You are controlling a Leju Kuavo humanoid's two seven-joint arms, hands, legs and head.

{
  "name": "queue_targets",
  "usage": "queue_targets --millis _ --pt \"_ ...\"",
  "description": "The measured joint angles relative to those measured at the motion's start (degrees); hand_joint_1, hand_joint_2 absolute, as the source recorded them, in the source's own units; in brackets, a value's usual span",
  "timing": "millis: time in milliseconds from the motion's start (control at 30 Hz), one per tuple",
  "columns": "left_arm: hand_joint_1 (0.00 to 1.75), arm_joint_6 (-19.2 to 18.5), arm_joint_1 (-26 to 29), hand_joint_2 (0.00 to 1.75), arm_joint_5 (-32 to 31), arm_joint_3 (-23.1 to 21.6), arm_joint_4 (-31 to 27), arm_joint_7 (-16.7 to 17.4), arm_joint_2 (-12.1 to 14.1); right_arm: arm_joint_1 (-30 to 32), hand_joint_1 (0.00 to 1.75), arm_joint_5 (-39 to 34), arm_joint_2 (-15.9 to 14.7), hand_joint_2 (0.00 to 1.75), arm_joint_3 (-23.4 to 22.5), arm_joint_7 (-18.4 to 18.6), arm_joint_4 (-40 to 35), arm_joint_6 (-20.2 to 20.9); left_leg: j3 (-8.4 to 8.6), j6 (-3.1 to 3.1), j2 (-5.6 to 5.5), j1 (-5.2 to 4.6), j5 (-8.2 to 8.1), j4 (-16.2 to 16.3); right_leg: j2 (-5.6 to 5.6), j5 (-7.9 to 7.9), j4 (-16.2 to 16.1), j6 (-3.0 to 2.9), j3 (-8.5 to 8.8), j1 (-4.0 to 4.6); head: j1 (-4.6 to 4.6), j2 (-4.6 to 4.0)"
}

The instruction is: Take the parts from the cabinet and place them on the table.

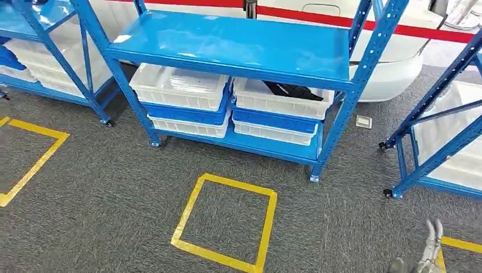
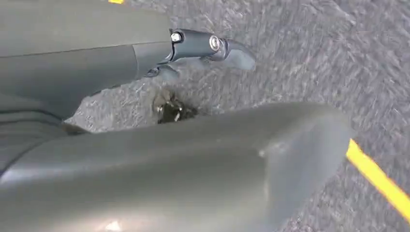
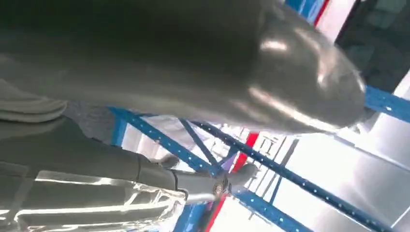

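Note:
A blue rack (image 1: 227,42) stands ahead of me in the head view. On its lower shelf are two stacks of white and blue bins. The right top white bin (image 1: 281,101) holds a dark part (image 1: 293,90); the left top bin (image 1: 179,86) shows pale contents I cannot make out. My right hand (image 1: 430,247) rises at the lower right, well short of the rack. In its wrist view the right hand (image 3: 145,72) has thumb and fingers apart, the rack showing between them. My left hand (image 2: 159,164) hangs over the grey carpet, fingers apart, holding nothing.
A yellow taped square (image 1: 227,222) marks the carpet in front of the rack. A second blue rack (image 1: 51,51) stands at the left, and a third (image 1: 437,131) holding a white bin (image 1: 455,142) at the right. A small white plate (image 1: 364,121) lies on the floor.

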Motion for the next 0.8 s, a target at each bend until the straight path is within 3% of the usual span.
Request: queue_targets --millis 67,100,133,167,233,267,300,367,400,433,467,500,567,600,633,667,733,767,800 --pt "0.0 -0.02 0.0 0.0 -0.05 0.0 -0.02 -0.04 -0.02 0.27 0.0 1.55 -0.33 0.0 1.28 0.0 0.46 0.02 0.32 -0.32 0.35 0.41 -0.12 0.04 0.65 -0.52 1.06 -0.92 -0.25 -0.14 -0.47 0.0" --pt "0.0 -0.15 -0.01 0.0 -0.05 0.0 0.02 -0.04 -0.15 0.24 0.0 2.01 -0.7 0.0 1.93 0.06 0.72 0.02 0.22 -0.33 -0.37 0.56 -1.17 0.91 0.67 -0.39 1.05 -1.41 -0.71 0.48 -0.68 0.0" --pt "0.0 -0.17 0.01 0.0 -0.05 0.02 0.02 -0.04 -0.09 0.44 0.0 2.44 -0.9 0.0 2.52 0.26 0.94 -0.04 -0.92 0.22 -1.58 0.64 -3.67 3.56 0.66 -0.31 1.09 -1.78 -0.47 0.7 -1.03 0.0" --pt "0.0 -0.24 0.05 0.0 -0.07 0.02 0.02 -0.04 -0.09 0.49 0.0 3.1 -1.16 0.0 3.07 0.46 1.03 -0.2 -2.77 0.73 -2.11 0.2 -6.14 7.63 0.82 -0.19 0.96 -1.9 -0.55 1.06 -1.01 0.0" --pt "0.0 -0.35 0.1 0.0 -0.11 0.09 0.02 -0.06 -0.09 0.55 0.0 5.5 -2.03 0.0 4.78 1.91 1.68 -0.89 -7.43 1.7 -2.49 -1.04 -10.27 17.36 1.13 0.1 0.94 -2.34 -0.87 2.13 -1.32 0.0" --pt "0.0 -0.44 0.15 0.0 -0.13 0.11 0.02 -0.06 -0.11 0.7 0.0 6.32 -2.75 0.0 6.1 2.58 2.2 -1.42 -8.96 2.58 -2.58 -1.65 -10.82 20.16 1.3 0.1 0.94 -2.37 -0.94 2.81 -1.32 0.0" --pt "0.0 -0.53 0.19 0.0 -0.15 0.13 0.02 -0.06 -0.11 0.77 0.0 6.82 -3.26 0.0 7.03 3.23 2.54 -1.9 -9.22 3.5 -2.74 -2.33 -10.23 20.28 1.52 0.11 0.94 -2.39 -0.93 3.46 -1.32 0.0" --pt "0.0 -0.7 0.18 0.0 -0.26 0.15 0.02 -0.06 -0.22 0.77 0.0 7.9 -4.59 0.0 9.72 4.76 3.34 -2.86 -6.49 7.4 -3.16 -4.51 -5.95 13.8 2.04 0.19 0.89 -2.66 -0.79 5.35 -1.3 0.0" --pt "0.0 -0.72 0.15 0.0 -0.35 0.15 0.02 -0.06 -0.24 0.76 0.0 8.37 -5.05 0.0 10.87 5.31 3.58 -3.24 -4.03 10.3 -3.83 -6.16 -3.31 8.53 2.24 0.3 0.65 -2.89 -0.58 6.15 -1.38 0.0" --pt "0.0 -0.72 0.12 0.0 -0.42 0.15 -0.06 -0.04 0.24 0.69 0.0 8.78 -5.31 0.0 11.75 5.77 3.94 -3.54 -3.15 12.64 -4.25 -6.3 -2.95 6.71 2.05 0.41 0.35 -3.18 -0.4 5.77 -1.01 0.0" --pt "0.0 -0.74 0.16 0.0 -0.57 0.15 -0.04 0.02 0.19 0.57 0.0 9.18 -5.82 0.0 12.73 6.18 4.61 -3.91 -3.04 13.11 -3.17 -6.8 -2.32 6.17 2.28 0.52 0.05 -2.91 -0.21 6.88 0.5 0.0" --pt "0.0 -0.68 0.06 0.0 -0.72 0.15 -0.24 -0.06 0.4 0.57 0.0 9.29 -6.38 0.0 13.31 6.62 5.03 -4.2 -2.42 12.97 -3.22 -7.25 -2.35 5.27 2.24 0.54 -0.18 -2.77 -0.04 5.44 0.12 0.0" --pt "0.0 -0.68 0.05 0.0 -0.72 0.15 -0.26 -0.02 0.37 0.58 0.0 9.59 -6.76 0.0 14.3 7.19 5.51 -4.59 -1.92 12.92 -3.22 -7.78 -1.9 3.79 2.23 0.79 -0.85 -2.59 0.09 5.13 -0.38 0.0" --pt "0.0 -0.68 0.04 0.0 -0.72 0.15 -0.2 0.0 -0.04 0.55 0.0 9.55 -7.0 0.0 14.56 7.54 5.53 -4.79 -0.49 13.42 -3.04 -7.08 -0.74 1.17 2.03 0.95 -0.83 -2.72 0.04 6.06 -0.49 0.0" --pt "0.0 -0.68 0.03 0.0 -0.74 0.18 -0.17 -0.02 -0.06 0.56 0.0 9.55 -7.56 0.0 14.59 7.76 5.77 -5.09 0.2 12.69 -2.83 -6.91 0.08 -0.26 1.63 0.5 0.2 -2.53 -0.59 5.59 -0.47 0.0" --pt "0.0 -0.66 0.01 0.0 -0.77 0.2 -0.2 -0.04 -0.09 0.47 0.0 9.48 -7.78 0.0 14.63 7.98 5.81 -5.4 0.4 13.1 -2.82 -6.63 0.51 -0.93 1.67 -1.17 2.63 -2.61 -1.7 5.54 -0.42 0.0" --pt "0.0 -0.7 0.01 0.0 -0.83 0.2 -0.17 -0.02 -0.24 0.52 0.0 9.42 -8.46 0.0 14.59 8.48 5.97 -5.83 0.06 12.22 -2.69 -6.13 0.83 -0.94 1.7 -4.85 10.66 -1.94 -5.74 4.72 -0.4 0.0" --pt "0.0 -0.72 0.0 0.0 -0.83 0.2 -0.15 -0.04 -0.45 0.61 0.0 9.63 -8.83 0.0 14.56 8.69 5.99 -6.27 -0.21 11.61 -2.69 -5.92 0.84 -0.91 1.68 -6.01 14.15 -1.23 -7.51 4.14 -0.46 0.0" --pt "0.0 -0.77 0.07 0.0 -0.81 0.2 -0.11 -0.04 -0.66 0.74 0.0 10.49 -9.03 0.0 14.52 9.0 5.99 -6.86 -0.38 10.91 -2.7 -5.63 0.84 -0.86 1.61 -5.85 14.96 -0.29 -7.98 3.4 -0.51 0.0"
